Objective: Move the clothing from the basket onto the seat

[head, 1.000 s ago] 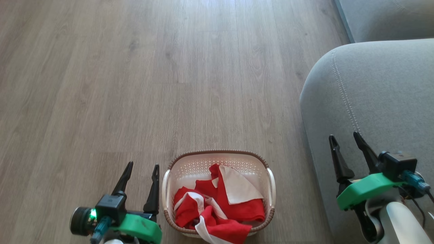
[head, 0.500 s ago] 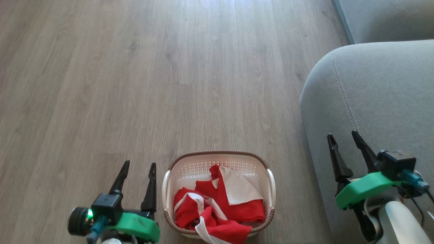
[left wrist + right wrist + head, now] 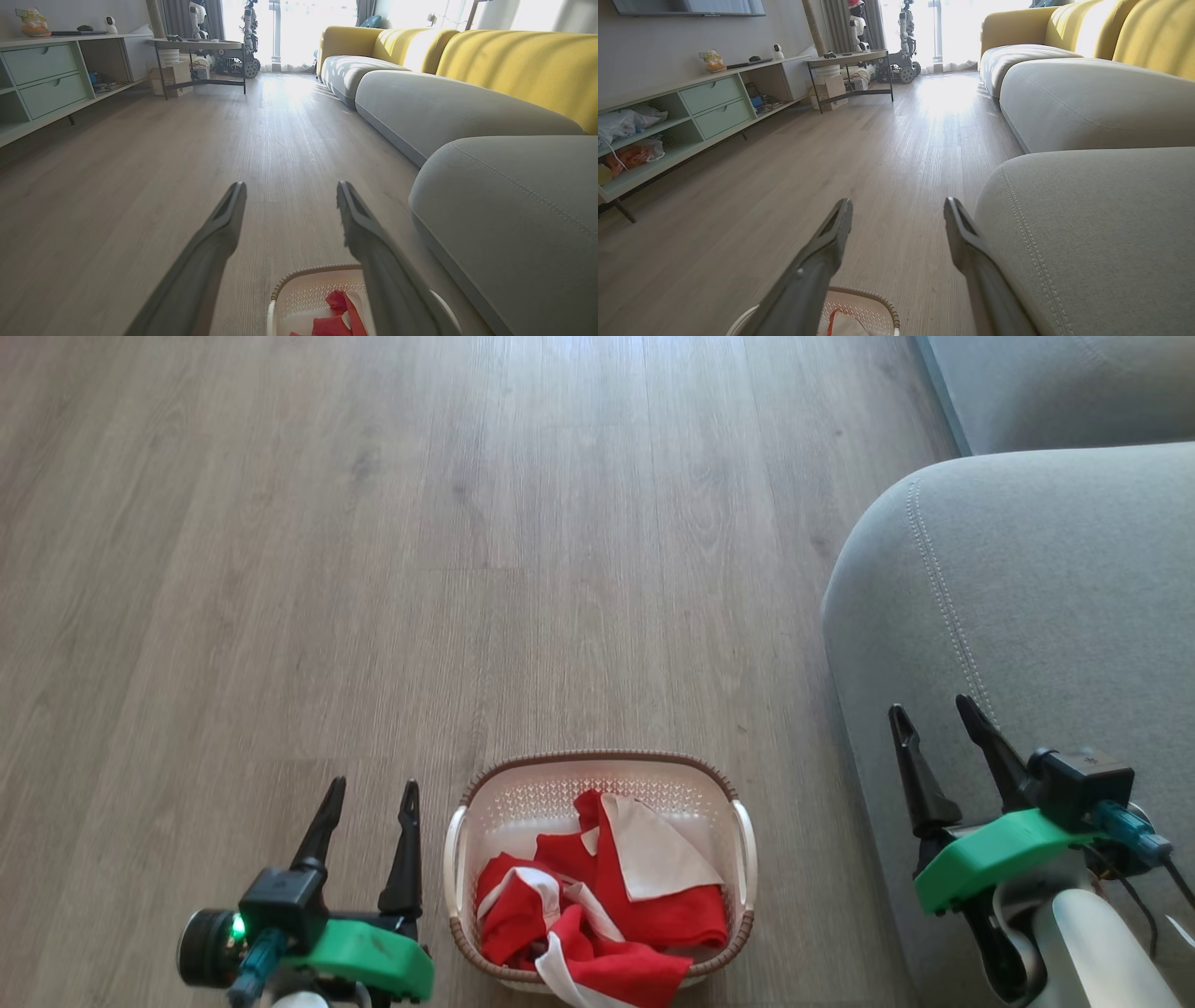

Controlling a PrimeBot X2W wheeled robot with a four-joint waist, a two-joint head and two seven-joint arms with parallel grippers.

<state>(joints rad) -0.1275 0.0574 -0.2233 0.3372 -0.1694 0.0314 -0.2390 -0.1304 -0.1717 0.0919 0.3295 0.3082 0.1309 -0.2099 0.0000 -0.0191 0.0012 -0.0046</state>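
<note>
Clothing (image 3: pixel 653 919) heaped in basket (image 3: pixel 597 755) on floor (image 3: pixel 420 541), none on seat (image 3: pixel 1036 588) yet. Left gripper (image 3: pixel 372 788) just beside basket, right gripper (image 3: pixel 932 707) by seat edge; all 4 fingers spread apart, empty, likely staged for first grab

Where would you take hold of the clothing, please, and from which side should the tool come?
I'd pinch the clothing at the bunched red ridge beside the white panel, coming straight down from above. The basket walls ring the pile, so a sideways approach looks blocked, and that raised fold offers something to close on.
</note>
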